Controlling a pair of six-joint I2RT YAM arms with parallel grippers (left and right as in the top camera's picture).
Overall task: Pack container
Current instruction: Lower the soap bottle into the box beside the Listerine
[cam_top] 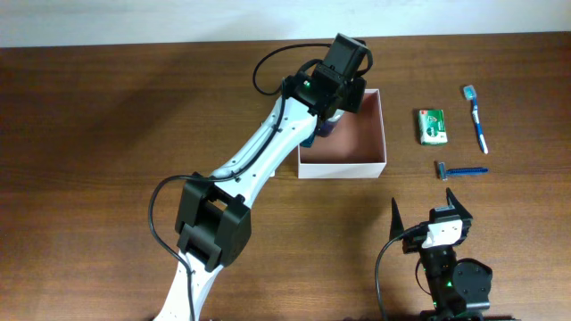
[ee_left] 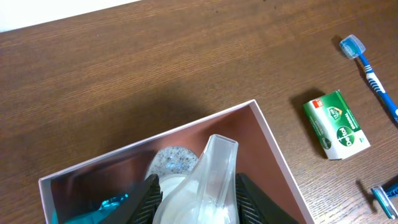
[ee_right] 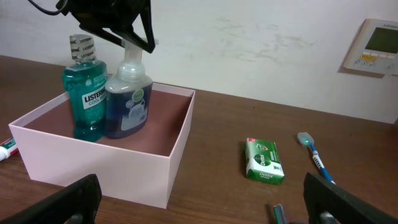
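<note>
The container (cam_top: 343, 168) (ee_left: 273, 146) (ee_right: 106, 158), a white-walled box with a reddish-brown inside, stands at mid table. In its far left part are a blue pump bottle (ee_right: 129, 106) and a teal mouthwash bottle (ee_right: 85, 93) (ee_left: 106, 205), both upright and side by side. My left gripper (cam_top: 332, 116) (ee_left: 198, 186) (ee_right: 134, 40) reaches down over the box, its jaws shut on the bottle's clear pump head (ee_left: 214, 171). My right gripper (cam_top: 426, 209) (ee_right: 205, 199) sits raised near the table's front, open with nothing between its fingers.
To the right of the box lie a green soap packet (cam_top: 432, 126) (ee_left: 336, 124) (ee_right: 263, 160), a blue toothbrush (cam_top: 476, 119) (ee_right: 314, 155) and a razor (cam_top: 459, 169) (ee_right: 278, 213). A tube end (ee_right: 5, 149) shows left of the box.
</note>
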